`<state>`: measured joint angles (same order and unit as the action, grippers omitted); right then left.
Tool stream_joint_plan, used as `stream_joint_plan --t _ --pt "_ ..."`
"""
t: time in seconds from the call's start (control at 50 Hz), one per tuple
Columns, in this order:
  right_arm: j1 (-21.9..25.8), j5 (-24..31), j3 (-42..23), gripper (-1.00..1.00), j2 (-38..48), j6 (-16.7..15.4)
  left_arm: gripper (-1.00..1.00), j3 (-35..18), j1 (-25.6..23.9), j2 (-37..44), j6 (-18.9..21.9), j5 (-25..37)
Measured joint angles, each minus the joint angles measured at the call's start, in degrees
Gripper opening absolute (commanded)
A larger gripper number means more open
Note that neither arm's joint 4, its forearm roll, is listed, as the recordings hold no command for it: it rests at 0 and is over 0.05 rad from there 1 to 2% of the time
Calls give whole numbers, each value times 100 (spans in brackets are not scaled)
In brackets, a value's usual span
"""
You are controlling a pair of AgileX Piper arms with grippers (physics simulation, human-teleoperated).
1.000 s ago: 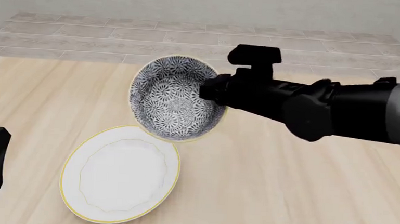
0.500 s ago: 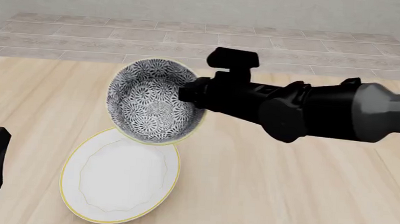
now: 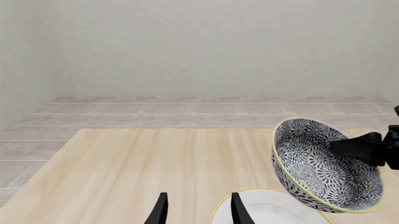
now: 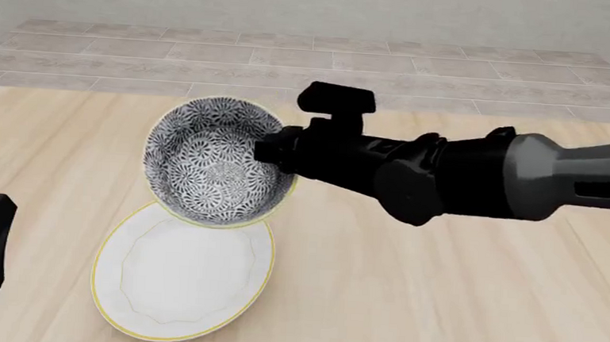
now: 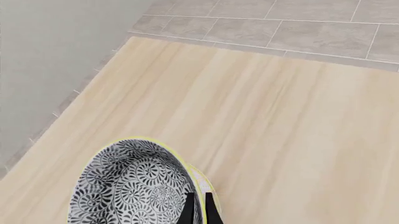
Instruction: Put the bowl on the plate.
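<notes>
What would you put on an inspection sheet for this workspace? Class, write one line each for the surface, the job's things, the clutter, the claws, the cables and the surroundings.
Surface: light wooden table, bare apart from the job's things.
Job's things: patterned bowl held tilted in the air, its lower edge overlapping the far rim of the plate in the front view; white plate flat on the table.
Clutter: nothing seen.
Claws: right claw pinches the bowl's rim, one finger inside and one outside; left claw open, holding nothing, low at the table's near left.
Cables: nothing seen.
Surroundings: grey tiled floor beyond the table, plain pale wall behind.
</notes>
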<state>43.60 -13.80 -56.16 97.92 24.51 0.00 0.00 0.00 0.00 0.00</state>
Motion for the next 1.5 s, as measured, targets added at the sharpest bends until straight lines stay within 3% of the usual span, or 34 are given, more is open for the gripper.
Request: stream_joint_plan --t 1.5 --pt "450 106 -544 -100 1011 37 100 0 0 0 0 0"
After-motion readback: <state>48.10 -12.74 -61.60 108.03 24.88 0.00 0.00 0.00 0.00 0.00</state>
